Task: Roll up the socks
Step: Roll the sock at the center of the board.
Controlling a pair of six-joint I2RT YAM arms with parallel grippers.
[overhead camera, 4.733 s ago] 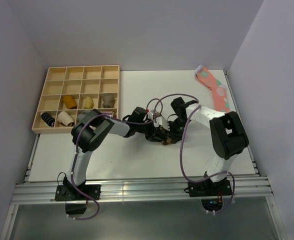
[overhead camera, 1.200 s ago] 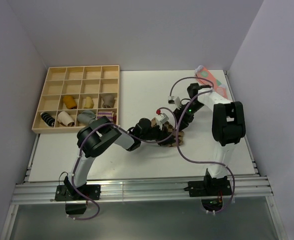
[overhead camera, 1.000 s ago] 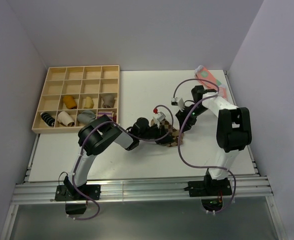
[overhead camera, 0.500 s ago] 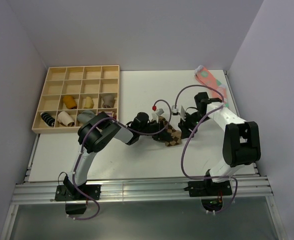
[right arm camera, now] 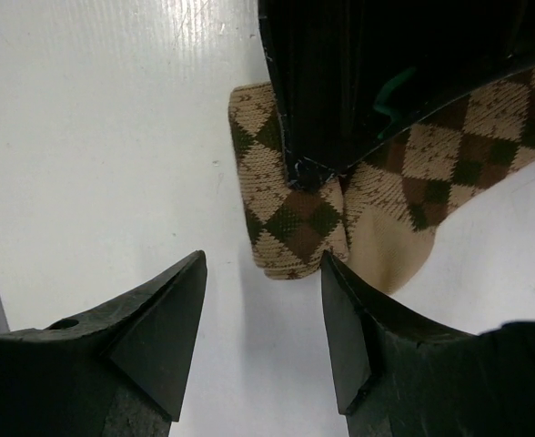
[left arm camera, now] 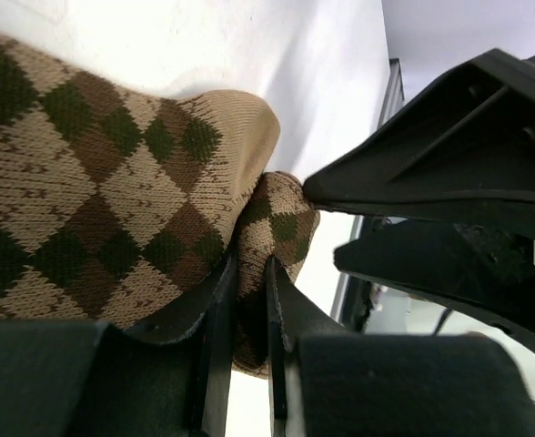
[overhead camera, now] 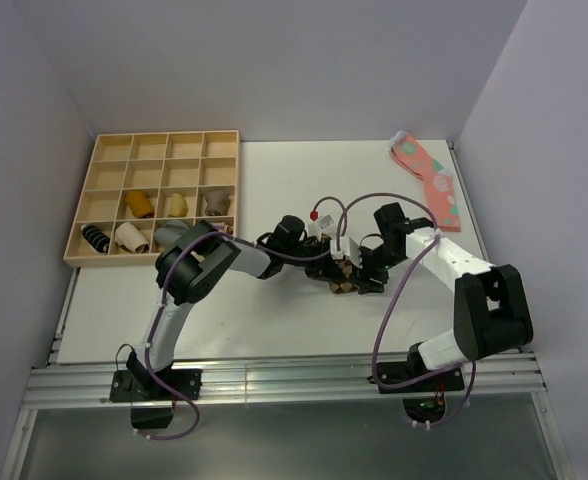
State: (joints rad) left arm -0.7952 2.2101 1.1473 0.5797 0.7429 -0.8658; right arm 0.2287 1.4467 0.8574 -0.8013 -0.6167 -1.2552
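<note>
The left tool (left arm camera: 249,305) is clenched on a fold of the socks (left arm camera: 85,200), I think to pin the bundle so the roll cannot open. The right tool (right arm camera: 260,273) is released, its jaws apart just over the socks' end, probably ready to take it. The socks lie in the middle of the tabletop (overhead camera: 274,180).

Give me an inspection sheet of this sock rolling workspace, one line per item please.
Surface: white table, no stains seen.
Job's things: argyle socks lying mid-table, partly folded.
Clutter: wooden tray with rolled socks at far left; pink socks at far right.
Grippers: left gripper shut on a fold of the argyle socks; right gripper open by their end, holding nothing.
Cables: purple cables loop above the socks.
Surroundings: pale walls; metal rail at near edge.
</note>
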